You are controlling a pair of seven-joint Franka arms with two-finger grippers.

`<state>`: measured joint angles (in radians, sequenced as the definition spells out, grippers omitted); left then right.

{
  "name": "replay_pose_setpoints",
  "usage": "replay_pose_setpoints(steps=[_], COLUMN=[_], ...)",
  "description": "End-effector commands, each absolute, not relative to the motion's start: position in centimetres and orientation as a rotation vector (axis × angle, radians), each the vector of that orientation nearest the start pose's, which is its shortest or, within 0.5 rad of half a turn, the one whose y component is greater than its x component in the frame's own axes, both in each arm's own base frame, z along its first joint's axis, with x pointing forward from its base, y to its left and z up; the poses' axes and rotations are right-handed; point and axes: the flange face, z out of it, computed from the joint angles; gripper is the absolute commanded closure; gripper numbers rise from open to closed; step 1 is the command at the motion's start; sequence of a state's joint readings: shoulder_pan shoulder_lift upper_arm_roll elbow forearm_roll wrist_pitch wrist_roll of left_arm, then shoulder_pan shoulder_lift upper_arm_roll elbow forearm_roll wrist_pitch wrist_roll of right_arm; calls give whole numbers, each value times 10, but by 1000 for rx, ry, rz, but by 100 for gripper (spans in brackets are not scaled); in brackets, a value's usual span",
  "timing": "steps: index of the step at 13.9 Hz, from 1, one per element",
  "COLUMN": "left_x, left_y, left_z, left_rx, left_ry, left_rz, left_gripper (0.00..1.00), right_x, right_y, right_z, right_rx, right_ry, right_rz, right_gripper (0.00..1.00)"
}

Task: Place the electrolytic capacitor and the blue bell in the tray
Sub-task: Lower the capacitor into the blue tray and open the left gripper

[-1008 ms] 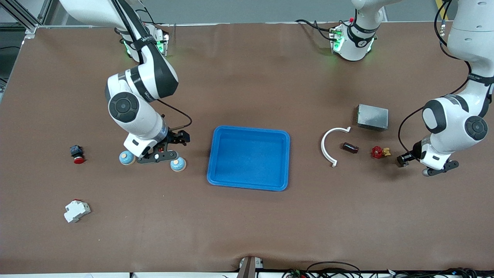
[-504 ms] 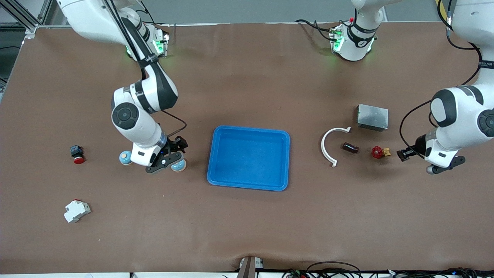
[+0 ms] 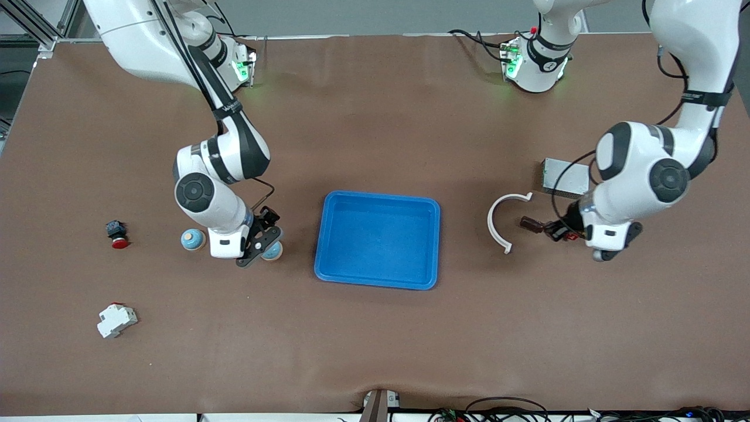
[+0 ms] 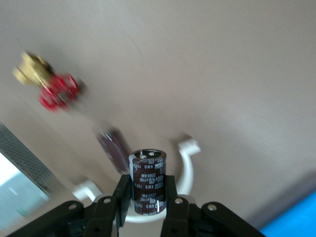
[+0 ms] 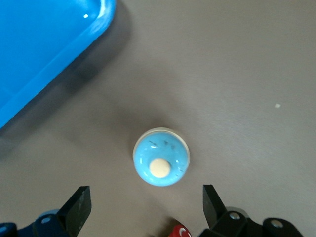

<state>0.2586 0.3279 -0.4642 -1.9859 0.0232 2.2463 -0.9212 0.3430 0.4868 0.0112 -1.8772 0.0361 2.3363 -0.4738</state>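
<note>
Your left gripper (image 4: 148, 202) is clenched on the electrolytic capacitor (image 4: 147, 182), gripping it around the can so the printed body lies level between the fingertips; that grip leaves the part free to be set down on its side. It hangs in the air over the table toward the left arm's end from the tray (image 3: 378, 239), with a white curved bracket (image 3: 503, 220), a second dark capacitor (image 3: 532, 223) and a red-and-brass valve (image 4: 47, 86) lying on the table beneath it, and a grey metal box (image 3: 562, 177) near them. I'd judge the carry to the tray is what remains for this arm.

Your right gripper (image 5: 145, 210) is released, jaws spread wide, poised right above the blue bell (image 5: 161, 156), which sits dome-up on the table just beside the tray's rim on the right arm's end. The spread straddles the dome, so a straight descent should bracket it. A second bell (image 3: 192, 239) sits farther from the tray on that same end; the tray itself is empty.
</note>
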Motion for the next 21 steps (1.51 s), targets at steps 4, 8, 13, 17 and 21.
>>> replay_pose_setpoints(steps=[4,8,13,17,21], left_x=[593,586,568,558,561], left_y=[-278,-375,-422,-428,-420], left_z=[324,284,222,209,203], left_rx=[-2901,-2757,-2676,-2672,-2652], left_ry=[-1531,-1713,-1712,-1669,-1671], left_rz=[208,189,143,149,138], left_gripper=[100,100,100,92,20], right_x=[598,607,605,604,611], right_y=[224,217,230,230,216], right_z=[226,217,209,206,189], right_rx=[-2817,-2769,-2747,-2721,-2660], right_ry=[-1311,-1385,-1428,-1474,-1591], right_rz=[79,79,65,64,15], right_gripper=[0,0,0,0,0])
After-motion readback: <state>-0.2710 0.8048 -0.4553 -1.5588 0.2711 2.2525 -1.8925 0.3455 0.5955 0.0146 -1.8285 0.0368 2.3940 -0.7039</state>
